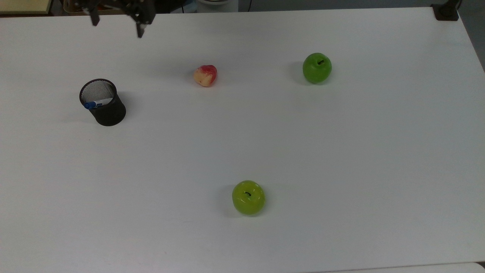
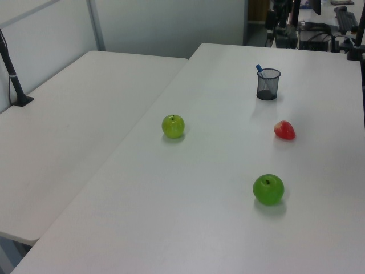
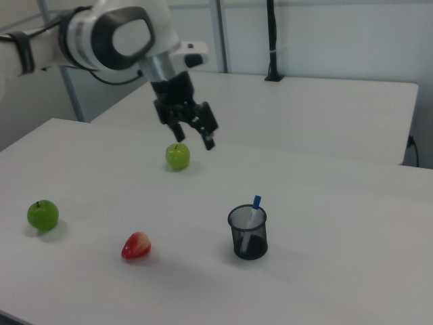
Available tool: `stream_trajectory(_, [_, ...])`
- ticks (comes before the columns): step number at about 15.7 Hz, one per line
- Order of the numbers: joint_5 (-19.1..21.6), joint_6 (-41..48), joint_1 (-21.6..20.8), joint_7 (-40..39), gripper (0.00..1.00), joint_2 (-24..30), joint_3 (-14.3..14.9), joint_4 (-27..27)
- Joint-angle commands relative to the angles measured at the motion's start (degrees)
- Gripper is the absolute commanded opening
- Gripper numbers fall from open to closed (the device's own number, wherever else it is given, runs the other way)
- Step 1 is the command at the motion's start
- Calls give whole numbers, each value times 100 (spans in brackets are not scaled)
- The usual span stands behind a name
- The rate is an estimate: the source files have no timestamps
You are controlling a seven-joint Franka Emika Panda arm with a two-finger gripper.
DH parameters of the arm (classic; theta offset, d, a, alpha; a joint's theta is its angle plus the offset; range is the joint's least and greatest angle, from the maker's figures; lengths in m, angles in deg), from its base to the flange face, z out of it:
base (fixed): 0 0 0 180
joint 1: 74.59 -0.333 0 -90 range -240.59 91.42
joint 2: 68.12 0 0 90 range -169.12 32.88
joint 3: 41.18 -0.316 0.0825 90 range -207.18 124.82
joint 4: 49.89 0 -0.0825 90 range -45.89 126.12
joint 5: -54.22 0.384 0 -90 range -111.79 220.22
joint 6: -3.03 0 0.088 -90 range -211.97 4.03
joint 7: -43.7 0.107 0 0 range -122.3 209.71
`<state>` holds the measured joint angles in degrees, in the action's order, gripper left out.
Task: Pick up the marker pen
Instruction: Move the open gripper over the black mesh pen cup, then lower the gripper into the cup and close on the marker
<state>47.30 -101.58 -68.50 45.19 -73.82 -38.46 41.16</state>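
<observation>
The marker pen (image 3: 253,215) stands tilted inside the black mesh cup (image 3: 247,233) on the worktop (image 3: 325,284), blue cap poking above the cup's rim, white barrel below. Beyond the cup the hand (image 3: 193,130) hangs high, released and empty. Judged step: approach; next, descend over the cap.

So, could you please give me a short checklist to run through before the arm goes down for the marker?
1. Pincer open and empty: ok.
2. Marker pen reachable: ok, its blue cap stands above the rim of the mesh cup.
3. Cup upright on the table: ok.
4. Pincer above the cup: not ok; in the top view it hangs near the upper edge, off to the cup's upper right.
5. Way to the cup free: ok, the red fruit and both green apples lie apart from it.
6. Pen loose in the cup: cannot tell.
</observation>
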Motion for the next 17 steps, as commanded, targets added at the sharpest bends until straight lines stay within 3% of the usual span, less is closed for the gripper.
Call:
stream_trajectory(1, [59, -813, 401, -105, 100, -475, -17, -104])
stream_trajectory(7, [-2, -1605, 736, -131, 100, -1178, -17, -78])
stream_trajectory(13, [-46, -2335, 763, -131, 100, -1714, -8, 28])
stream_trajectory(15, [-64, -2423, 763, -131, 95, -1820, -8, 36])
stream_trajectory(17, [-64, -2494, 763, -166, 83, -1847, -8, 54])
